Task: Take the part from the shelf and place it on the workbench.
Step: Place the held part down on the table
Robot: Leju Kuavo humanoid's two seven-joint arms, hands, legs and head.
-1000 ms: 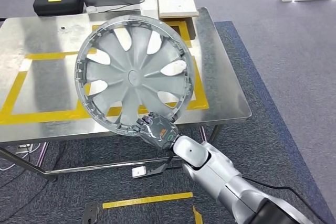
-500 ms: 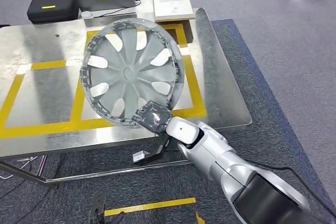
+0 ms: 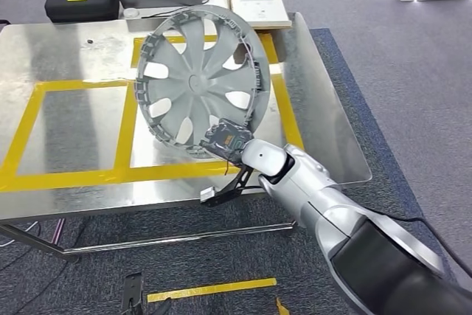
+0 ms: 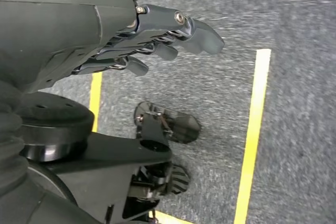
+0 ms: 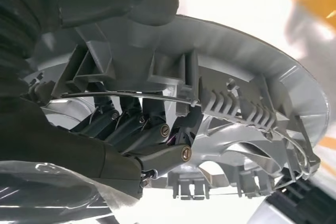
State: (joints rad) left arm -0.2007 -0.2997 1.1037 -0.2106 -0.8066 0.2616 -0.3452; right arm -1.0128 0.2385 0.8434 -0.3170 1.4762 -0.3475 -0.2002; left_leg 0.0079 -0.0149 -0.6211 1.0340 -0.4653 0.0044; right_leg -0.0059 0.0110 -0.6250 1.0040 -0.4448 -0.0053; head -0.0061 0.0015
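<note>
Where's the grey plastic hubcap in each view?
Head view: the grey plastic hubcap is upper centre, tilted over the steel workbench, its lower rim gripped by the right robot hand.
Left wrist view: not in it; carpet with yellow tape lines.
Right wrist view: its ribbed underside spans the picture.
Shared landmark: the right robot hand's dark fingers on the rim.
</note>
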